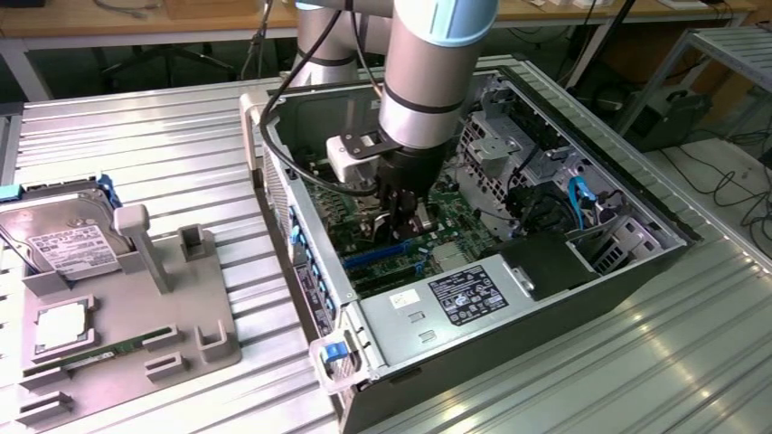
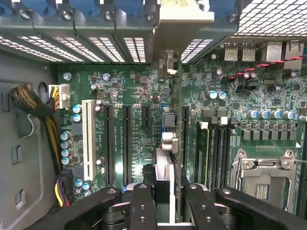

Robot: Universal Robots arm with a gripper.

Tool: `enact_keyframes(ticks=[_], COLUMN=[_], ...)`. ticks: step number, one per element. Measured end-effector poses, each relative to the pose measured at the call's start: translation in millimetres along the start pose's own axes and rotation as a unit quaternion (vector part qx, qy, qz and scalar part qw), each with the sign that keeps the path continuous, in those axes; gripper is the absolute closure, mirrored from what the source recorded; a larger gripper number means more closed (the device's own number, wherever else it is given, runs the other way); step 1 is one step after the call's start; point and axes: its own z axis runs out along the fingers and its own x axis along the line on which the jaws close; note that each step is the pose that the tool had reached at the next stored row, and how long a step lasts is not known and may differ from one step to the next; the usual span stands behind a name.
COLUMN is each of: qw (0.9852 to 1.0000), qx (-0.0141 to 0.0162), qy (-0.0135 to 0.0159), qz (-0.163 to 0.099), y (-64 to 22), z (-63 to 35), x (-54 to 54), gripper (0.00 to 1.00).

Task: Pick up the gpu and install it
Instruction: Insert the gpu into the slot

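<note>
The jaws hang inside the open computer case (image 1: pixel 483 226), directly over the motherboard (image 2: pixel 144 96), with the gpu (image 2: pixel 165 143) between them, standing on edge among the expansion slots (image 2: pixel 127 143). Well off toward the exterior view's left, the hard drive (image 1: pixel 72 244) lies on a tray (image 1: pixel 181 316) on the counter (image 1: pixel 145 145).

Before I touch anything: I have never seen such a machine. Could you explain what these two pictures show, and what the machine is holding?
It is one robot arm with a gripper. The exterior view comes from a camera standing apart; the wrist view comes from a camera on the arm, looking down past the black fingers.

An open computer case lies on a ribbed metal table. At the exterior view's left, a grey tray carries a hard drive.

The gripper is inside the case, above the green motherboard. It appears closed on the gpu, seen edge-on.
</note>
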Motion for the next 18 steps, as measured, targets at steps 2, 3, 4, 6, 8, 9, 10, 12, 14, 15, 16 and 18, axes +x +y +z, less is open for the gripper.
enact_keyframes(ticks=[2, 3, 4, 6, 8, 9, 10, 12, 14, 15, 16, 18], qw=[1.0, 1.0, 1.0, 1.0, 1.0, 1.0, 1.0, 1.0, 1.0, 1.0, 1.0, 1.0], qx=[0.0001, 0.0, 0.0001, 0.0, 0.0, 0.0, 0.0, 0.0, 0.0, 0.0, 0.0, 0.0], qy=[-0.0001, -0.0001, -0.0002, -0.0001, 0.0, 0.0, 0.0, 0.0, 0.0, -0.0001, -0.0001, -0.0001], qz=[0.0, 0.0, 0.0, 0.0, 0.0, 0.0, 0.0, 0.0, 0.0, 0.0, 0.0, 0.0], y=[1.3, 1.6, 1.8, 2.0, 2.1, 2.6, 3.0, 3.4, 4.4, 5.1, 6.1, 6.8], z=[0.7, 1.0, 1.8, 3.5, 4.7, 5.2, 5.7, 6.7, 7.6, 8.1, 8.9, 10.9], x=[0.0, 0.0, -0.1, 0.0, 0.0, 0.0, 0.0, 0.0, 0.0, 0.0, 0.0, -0.1], gripper=[0.72, 0.72, 0.72, 0.72, 0.72, 0.72, 0.72, 0.72, 0.72, 0.72, 0.72, 0.72])
